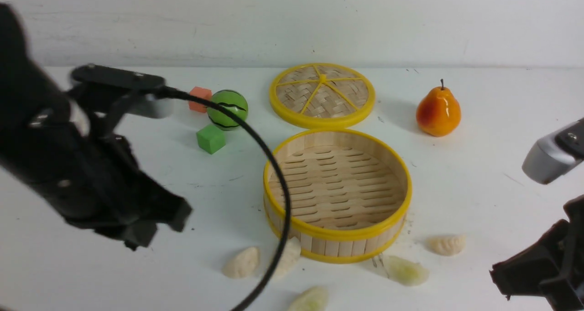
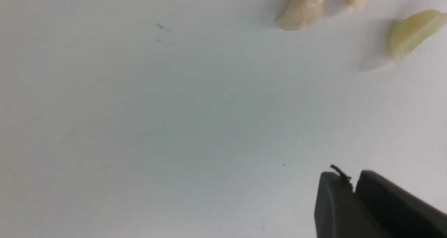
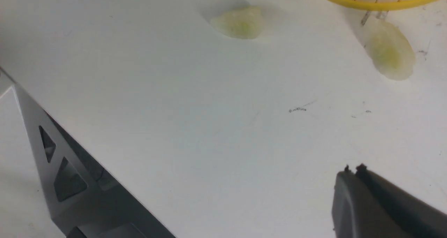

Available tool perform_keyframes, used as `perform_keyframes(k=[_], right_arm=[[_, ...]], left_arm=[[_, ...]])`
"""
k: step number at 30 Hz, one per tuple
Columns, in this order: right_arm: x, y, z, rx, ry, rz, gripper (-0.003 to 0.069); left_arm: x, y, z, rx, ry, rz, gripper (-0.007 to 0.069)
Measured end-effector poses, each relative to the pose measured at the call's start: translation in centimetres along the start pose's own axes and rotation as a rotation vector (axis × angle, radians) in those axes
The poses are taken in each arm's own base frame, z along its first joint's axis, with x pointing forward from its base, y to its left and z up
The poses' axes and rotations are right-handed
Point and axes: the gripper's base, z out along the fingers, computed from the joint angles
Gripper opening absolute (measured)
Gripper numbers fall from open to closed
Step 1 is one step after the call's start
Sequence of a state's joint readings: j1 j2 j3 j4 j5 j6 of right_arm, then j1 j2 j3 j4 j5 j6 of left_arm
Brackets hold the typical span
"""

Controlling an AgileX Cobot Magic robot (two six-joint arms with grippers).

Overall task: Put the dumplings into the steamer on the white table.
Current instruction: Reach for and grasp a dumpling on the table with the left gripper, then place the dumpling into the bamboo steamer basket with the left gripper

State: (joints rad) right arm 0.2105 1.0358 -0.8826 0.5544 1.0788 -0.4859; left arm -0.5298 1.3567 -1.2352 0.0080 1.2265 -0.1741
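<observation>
On the white table (image 1: 479, 165), five dumplings (image 1: 241, 262) lie outside the steamer (image 1: 337, 247), scattered along its near side. Left gripper (image 2: 352, 185) and right gripper (image 3: 352, 170): jaws closed together, nothing held, both over bare tabletop.

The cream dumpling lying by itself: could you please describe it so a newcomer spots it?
Find the bamboo steamer mid-table. By its near right rim lies a greenish dumpling; the cream dumpling sits further right, pleated and without any green tint.
</observation>
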Motion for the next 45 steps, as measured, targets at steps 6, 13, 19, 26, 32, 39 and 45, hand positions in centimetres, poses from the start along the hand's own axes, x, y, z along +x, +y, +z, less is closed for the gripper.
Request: perform_keyframes(k=[6,13,19,26,32,39,45], right_arm=[[0.0,0.2,-0.4,0.001,-0.016,-0.006,-0.0003],[0.1,0.3,-0.4,0.002,-0.018,-0.007,-0.0001],[0.0,0.3,-0.4,0.003,-0.021,-0.007,0.0002],[0.0,0.3,-0.4,0.003,-0.022,-0.007,0.0004],[0.0,0.3,-0.4,0.003,-0.022,-0.007,0.001],[-0.3,0.1,-0.5,0.021,-0.053,-0.007,0.0012],[-0.4,-0.1,-0.5,0.045,-0.073,-0.014,0.0013]], left_arm=[[-2.9,-1.6,6.6,0.035,0.168,0.002,0.0386],[-5.0,-1.8,13.3,0.014,0.172,0.081,0.057],[-6.1,-1.8,17.0,-0.001,0.112,0.139,0.0575],[-6.2,-1.8,20.1,-0.001,0.136,0.179,0.0492],[-6.6,-1.9,19.9,-0.003,0.165,0.185,0.026],[-10.9,-3.0,12.8,0.05,0.042,0.07,0.0256],[-16.0,-5.4,6.2,0.271,-0.189,-0.041,0.0253]])
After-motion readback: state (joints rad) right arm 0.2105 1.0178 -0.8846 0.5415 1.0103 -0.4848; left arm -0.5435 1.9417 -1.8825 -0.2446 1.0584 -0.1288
